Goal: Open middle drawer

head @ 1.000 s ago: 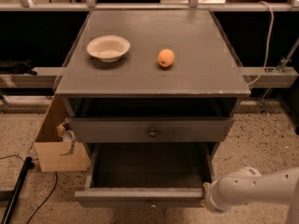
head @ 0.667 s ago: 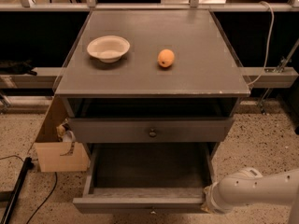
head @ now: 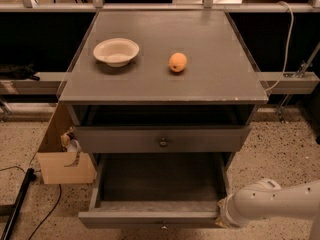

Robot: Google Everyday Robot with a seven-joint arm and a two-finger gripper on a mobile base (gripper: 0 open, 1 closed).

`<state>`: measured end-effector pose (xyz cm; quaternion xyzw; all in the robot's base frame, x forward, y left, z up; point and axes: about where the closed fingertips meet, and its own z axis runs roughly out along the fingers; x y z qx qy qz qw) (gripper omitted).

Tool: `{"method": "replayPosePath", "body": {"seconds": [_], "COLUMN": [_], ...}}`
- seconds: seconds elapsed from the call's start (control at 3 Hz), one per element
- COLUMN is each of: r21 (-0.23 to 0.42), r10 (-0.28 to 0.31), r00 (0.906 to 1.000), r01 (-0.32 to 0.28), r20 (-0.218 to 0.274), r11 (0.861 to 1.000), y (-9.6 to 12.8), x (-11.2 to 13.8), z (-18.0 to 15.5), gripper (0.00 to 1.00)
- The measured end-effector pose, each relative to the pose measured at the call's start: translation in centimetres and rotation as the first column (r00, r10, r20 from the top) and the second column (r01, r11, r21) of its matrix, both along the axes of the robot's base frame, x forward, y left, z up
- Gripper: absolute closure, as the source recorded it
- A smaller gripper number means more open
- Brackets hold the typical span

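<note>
The middle drawer (head: 160, 218) stands pulled well out toward me, showing its plain grey box inside (head: 162, 179). Its grey front runs along the bottom of the view, with the knob (head: 162, 227) just at the lower edge. Above it the uppermost drawer (head: 160, 139) shows its taller grey front and round metal knob (head: 163, 142). The lowest drawer is hidden under the open one. My white arm (head: 272, 201) reaches in from the lower right. My gripper (head: 220, 219) is at the right front corner of the open drawer, mostly hidden by the wrist.
On the grey cabinet top (head: 210, 84) sit a white bowl (head: 116, 51) and an orange fruit (head: 177, 62). An open cardboard box (head: 62, 156) stands on the speckled floor at the left, with a black cable (head: 20, 204) beside it. A rail (head: 287, 79) runs behind.
The middle drawer has slid a little further out toward me, and my arm has moved with it at its right front corner.
</note>
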<state>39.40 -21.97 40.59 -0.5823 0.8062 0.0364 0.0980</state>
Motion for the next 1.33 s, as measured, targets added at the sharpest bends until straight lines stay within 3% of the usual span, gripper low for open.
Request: {"method": "replayPosePath", "body": {"seconds": [1.0,1.33], "r21": [0.0,0.0], "r10": [0.0,0.0], "r00": [1.0,1.0], "r01": [0.0,0.0], "r20": [0.0,0.0], "r11": [1.0,1.0], "y": [0.0,0.0], "x": [0.0,-0.01], "z": [0.0,-0.01], "gripper": [0.16,0.0]}}
